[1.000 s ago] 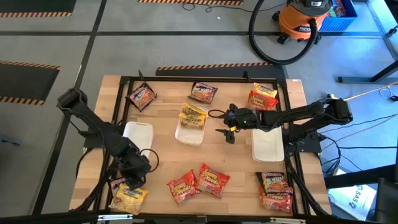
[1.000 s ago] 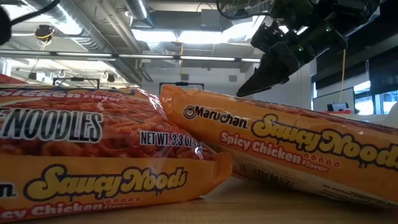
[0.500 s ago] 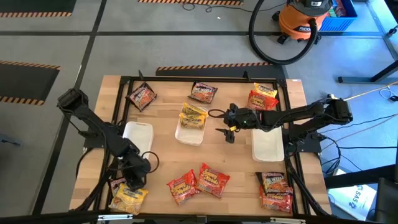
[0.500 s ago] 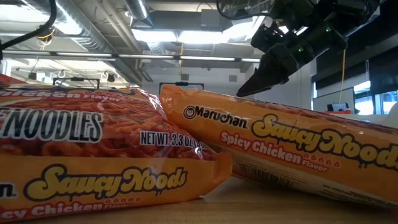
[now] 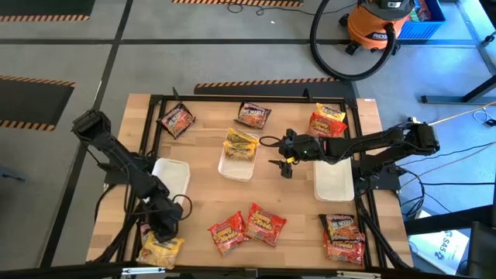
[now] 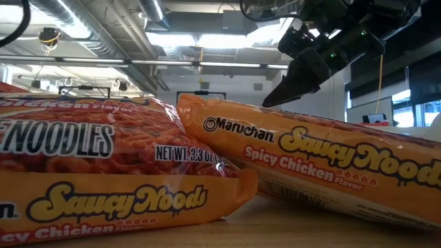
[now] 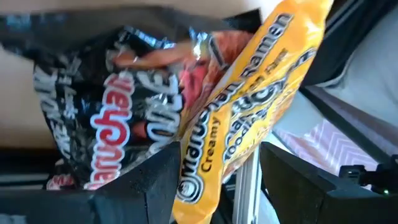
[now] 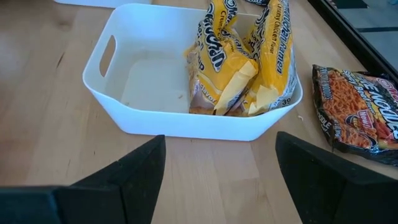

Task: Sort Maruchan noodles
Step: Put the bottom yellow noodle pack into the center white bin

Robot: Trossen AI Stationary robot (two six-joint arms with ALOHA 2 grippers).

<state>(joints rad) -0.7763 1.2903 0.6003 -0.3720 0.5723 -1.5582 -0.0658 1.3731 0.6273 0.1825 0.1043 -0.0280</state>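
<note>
- My left gripper [image 5: 164,232] has moved a little nearer the table's front edge, right over the yellow packet [image 5: 160,249] in the near left corner.
- That yellow packet now sits between my two left fingers [image 7: 152,186].
- The dark packet [image 7: 112,118] lies just beside them, touching the yellow one.

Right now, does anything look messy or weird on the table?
Yes. In the middle white tray, the yellow noodle packets stand crumpled against one end and poke over the rim, leaving the rest of the tray bare.
</note>
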